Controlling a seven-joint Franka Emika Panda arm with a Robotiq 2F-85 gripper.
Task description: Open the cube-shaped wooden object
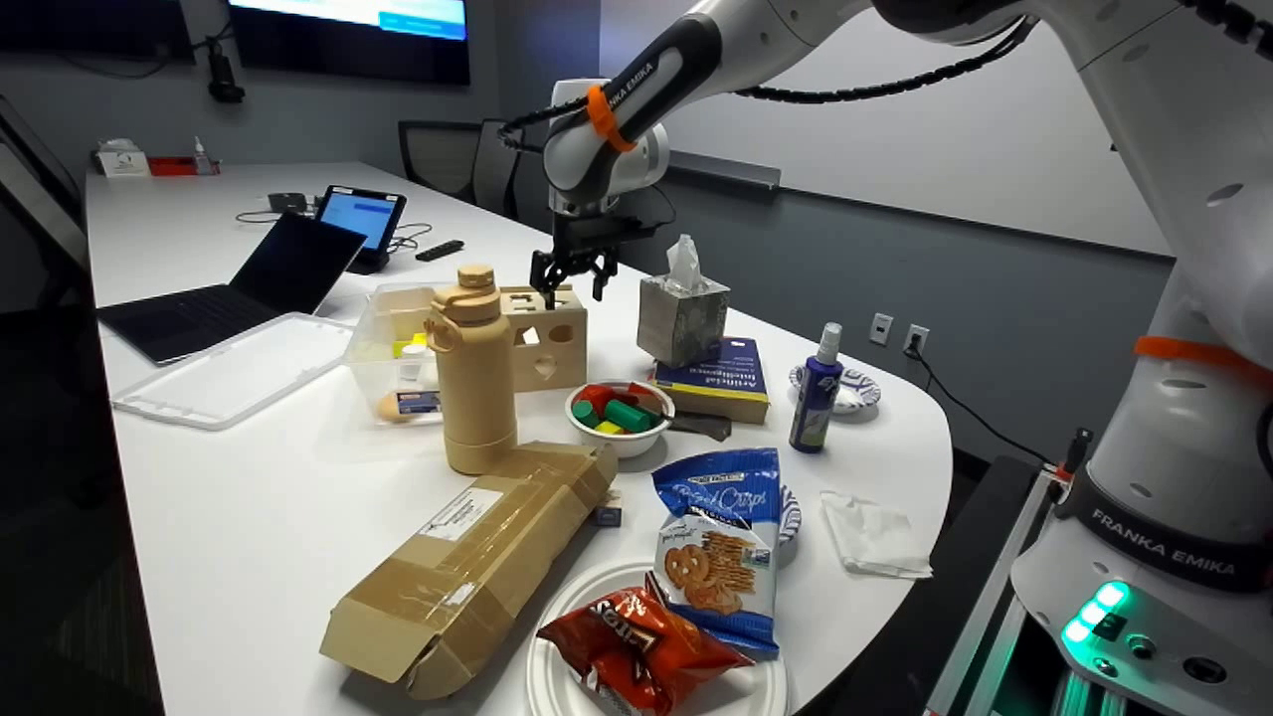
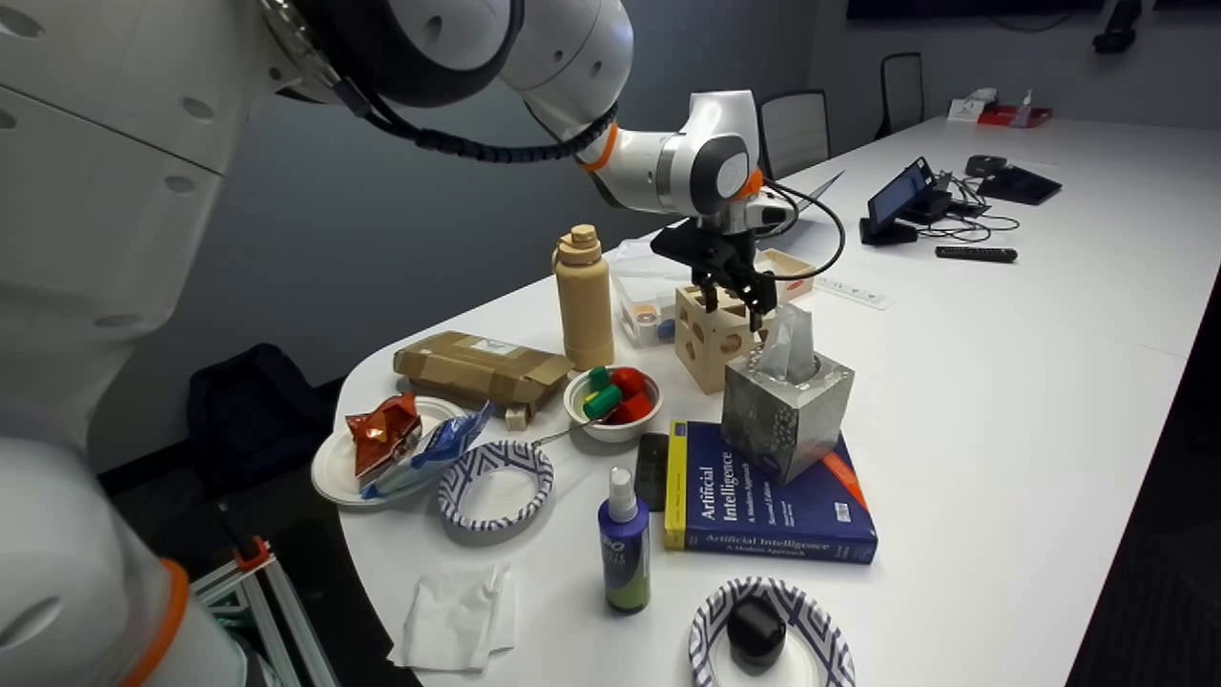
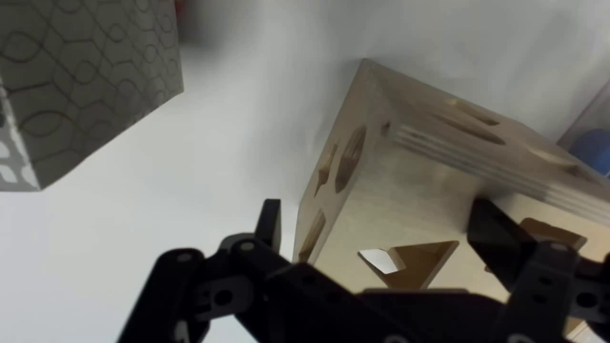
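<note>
The cube-shaped wooden object is a pale plywood box with cut-out shapes, standing on the white table in both exterior views. In the wrist view its top panel shows a triangular hole, with a layered plywood edge along one side. The panel appears to lie on the box. My gripper points down at the top of the box, also in an exterior view. In the wrist view its jaws are spread apart. One finger is past the box's side, the other over the top panel; I cannot tell whether it touches.
A grey tissue box stands on a blue book close to the wooden box. A tan bottle, a clear plastic bin and a bowl of blocks are near it. A cardboard package lies in front.
</note>
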